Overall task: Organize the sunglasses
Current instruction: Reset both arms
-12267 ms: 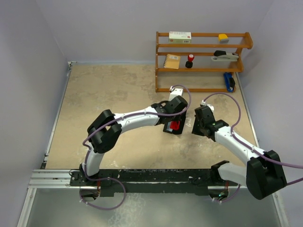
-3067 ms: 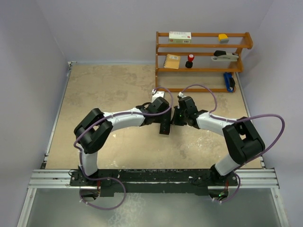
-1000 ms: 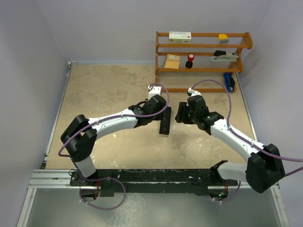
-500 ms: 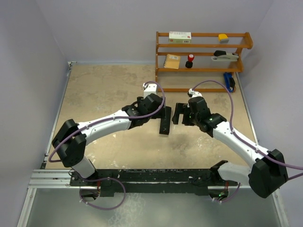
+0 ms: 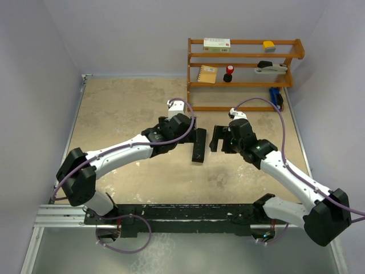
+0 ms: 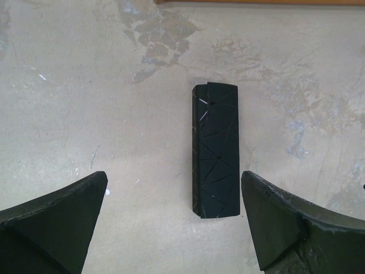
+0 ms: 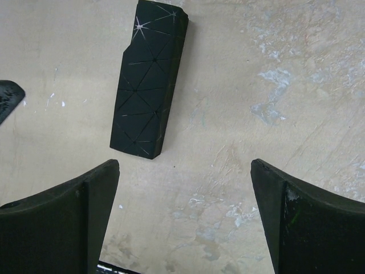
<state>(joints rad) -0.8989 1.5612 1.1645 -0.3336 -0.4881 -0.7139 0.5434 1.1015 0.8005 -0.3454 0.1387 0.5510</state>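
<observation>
A closed black oblong case [image 5: 198, 150] with thin triangle lines lies flat on the table between my two arms. The sunglasses are hidden from every view. My left gripper [image 5: 197, 135] hovers just above and left of the case, open and empty. In the left wrist view the case [image 6: 215, 151] lies ahead, nearer the right finger, with the left gripper [image 6: 173, 177] spread wide. My right gripper [image 5: 215, 138] is open and empty a little to the right of the case. The right wrist view has the case [image 7: 149, 80] ahead and left of the right gripper [image 7: 183, 165], not touching it.
A wooden shelf rack [image 5: 245, 84] stands at the back right with a notebook [image 5: 207, 74], a white box [image 5: 217, 44], a yellow item [image 5: 268, 44], a red-topped stamp [image 5: 228, 73], a stapler [image 5: 271, 67] and a blue item [image 5: 276, 98]. Grey walls enclose the table.
Both grippers have opened wide and drawn back from the black case, the left to the left and the right upward. The case stays lying where it was.
</observation>
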